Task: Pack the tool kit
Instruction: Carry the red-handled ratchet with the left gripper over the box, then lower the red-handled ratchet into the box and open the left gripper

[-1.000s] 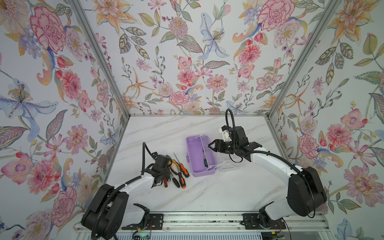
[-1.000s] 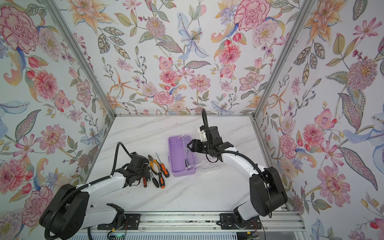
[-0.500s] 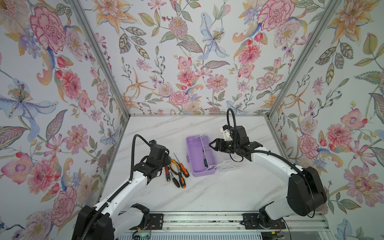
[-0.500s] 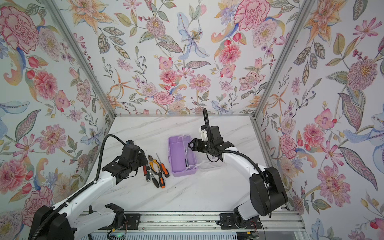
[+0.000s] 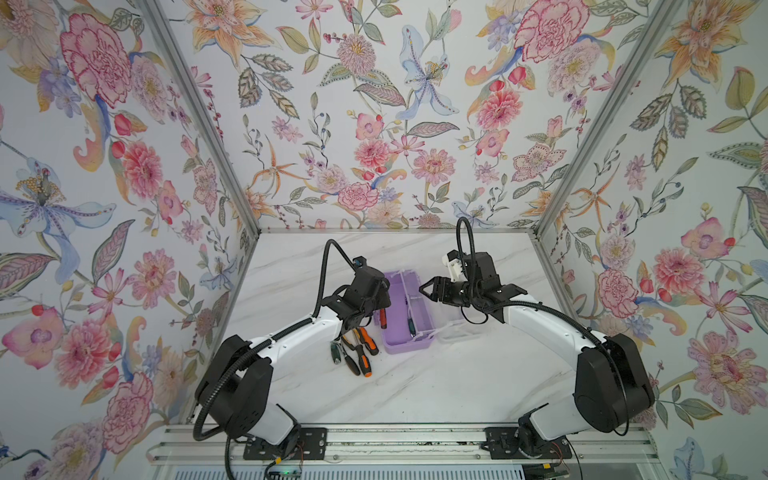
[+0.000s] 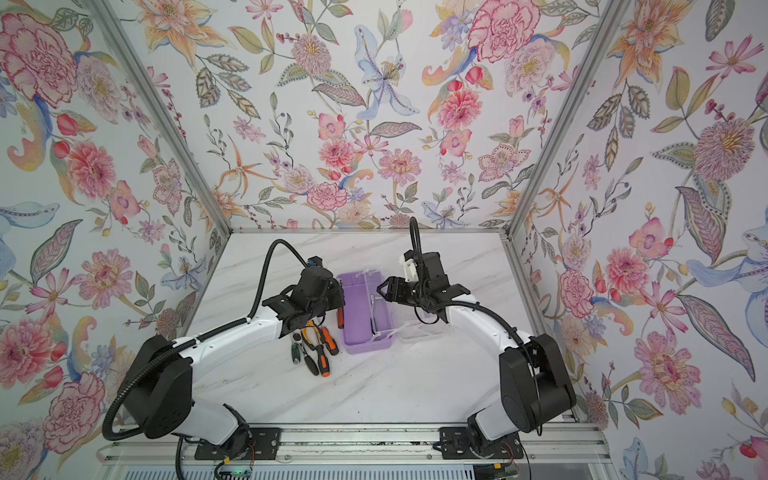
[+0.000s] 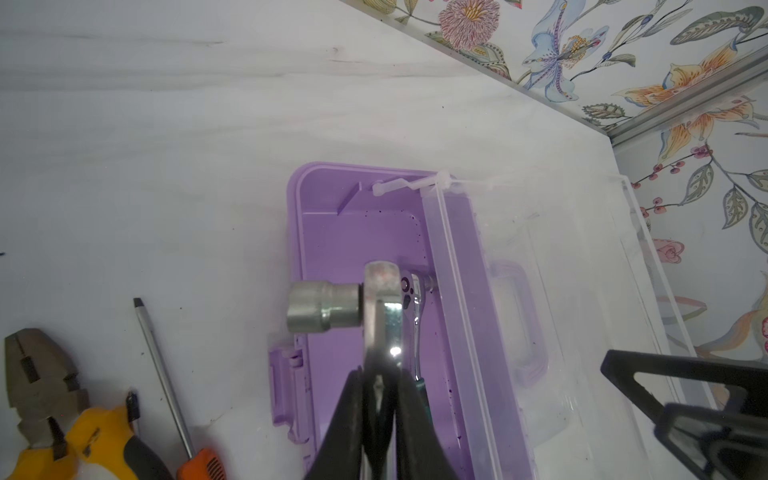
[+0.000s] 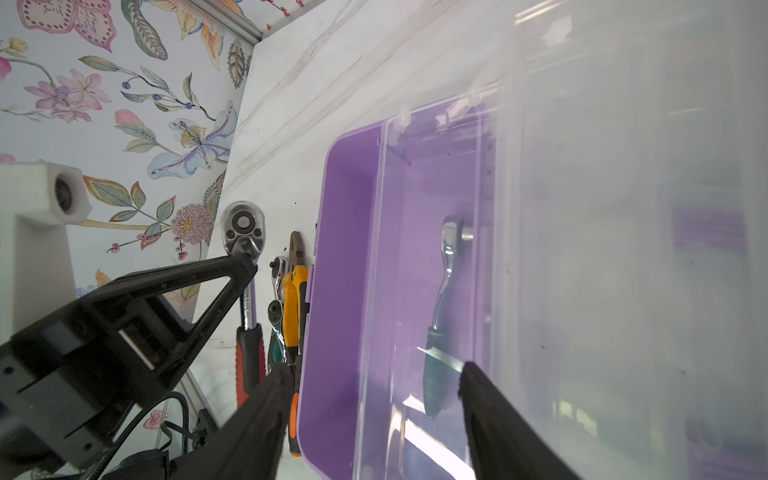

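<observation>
Left wrist view gives us the left fingers clamped on a chrome ratchet with a socket, above the open lilac box. We see 1 teal-handled ratchet lying inside. The box sits in the middle of the worktop, clear lid folded open. The right fingers stand spread above it, holding nothing. Yellow-handled pliers and orange-black screwdrivers lie just beside the box.

left tool clamped shut | right tool jaws apart, hovering
</observation>
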